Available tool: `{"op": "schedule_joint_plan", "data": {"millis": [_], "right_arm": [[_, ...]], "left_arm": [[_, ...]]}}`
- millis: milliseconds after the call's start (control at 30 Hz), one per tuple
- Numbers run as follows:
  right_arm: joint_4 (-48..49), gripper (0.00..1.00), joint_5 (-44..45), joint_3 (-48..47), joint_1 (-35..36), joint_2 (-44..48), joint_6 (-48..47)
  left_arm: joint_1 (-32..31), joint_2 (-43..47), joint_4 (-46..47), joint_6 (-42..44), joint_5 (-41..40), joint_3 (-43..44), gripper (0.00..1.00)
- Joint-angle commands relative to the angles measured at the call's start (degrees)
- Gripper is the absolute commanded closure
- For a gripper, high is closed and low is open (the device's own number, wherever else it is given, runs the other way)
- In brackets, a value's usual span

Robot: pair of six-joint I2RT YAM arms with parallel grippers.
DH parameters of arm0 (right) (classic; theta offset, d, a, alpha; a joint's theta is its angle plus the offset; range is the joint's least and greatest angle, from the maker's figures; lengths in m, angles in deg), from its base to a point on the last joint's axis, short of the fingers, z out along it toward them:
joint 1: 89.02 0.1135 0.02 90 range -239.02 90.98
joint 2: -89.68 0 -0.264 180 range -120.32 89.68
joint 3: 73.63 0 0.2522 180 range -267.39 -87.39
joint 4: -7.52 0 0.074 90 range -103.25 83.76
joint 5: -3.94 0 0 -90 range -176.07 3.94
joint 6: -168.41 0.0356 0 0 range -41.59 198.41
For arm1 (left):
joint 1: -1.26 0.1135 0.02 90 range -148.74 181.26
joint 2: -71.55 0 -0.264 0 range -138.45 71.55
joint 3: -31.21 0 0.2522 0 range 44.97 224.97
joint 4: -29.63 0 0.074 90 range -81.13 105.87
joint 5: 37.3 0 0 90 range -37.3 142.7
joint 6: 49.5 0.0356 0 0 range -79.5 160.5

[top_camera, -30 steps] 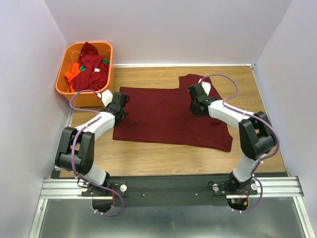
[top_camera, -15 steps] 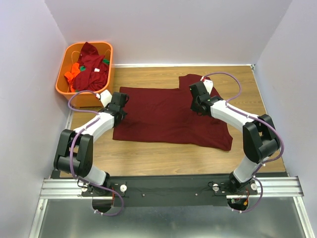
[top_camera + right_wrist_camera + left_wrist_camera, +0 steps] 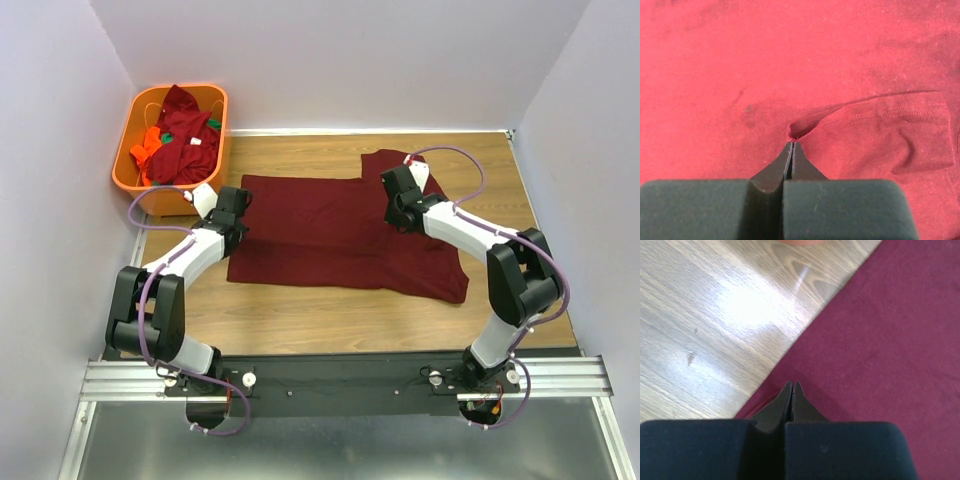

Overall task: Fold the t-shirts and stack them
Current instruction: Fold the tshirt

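A dark maroon t-shirt point(image 3: 330, 235) lies spread flat across the wooden table. My left gripper point(image 3: 244, 212) is shut, its tips point(image 3: 792, 385) low over the cloth point(image 3: 890, 330) just inside the shirt's left edge; a bit of cloth is pinched between the fingers. My right gripper point(image 3: 393, 208) is shut near the shirt's far right part. In the right wrist view a small pucker of cloth point(image 3: 799, 129) gathers right at its tips point(image 3: 792, 143), beside a sleeve point(image 3: 900, 135) with a stitched hem. More t-shirts point(image 3: 185, 135), maroon, orange and green, are heaped in the basket.
The orange plastic basket point(image 3: 128, 172) stands at the far left corner, close behind the left gripper. White walls close the table in on the left, back and right. Bare wood point(image 3: 330, 315) shows between the shirt and the arm bases.
Both grippers have shifted a little upward, the left one also slightly leftward. The spread shirt keeps nearly the same outline. Both stay shut.
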Motion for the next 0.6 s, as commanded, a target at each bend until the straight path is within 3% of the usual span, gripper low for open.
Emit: {"op": "schedule_joint_plan", "data": {"millis": [0, 467, 567], "right_arm": [[-0.3, 0.99, 2.6, -2.0, 0.4, -1.7, -0.2], [1.4, 0.99, 1.5, -5.1, 0.4, -6.9, -2.5], [2.2, 0.95, 0.9, -5.6, 0.4, -7.4, -3.3]], "left_arm": [[1.1, -0.5, -0.6, -0.4, -3.0, 0.1, 1.00], [1.9, -6.3, 0.3, -1.6, -2.1, 3.9, 1.00], [2.4, -6.7, 0.9, -1.3, -1.3, 4.4, 0.99]]}}
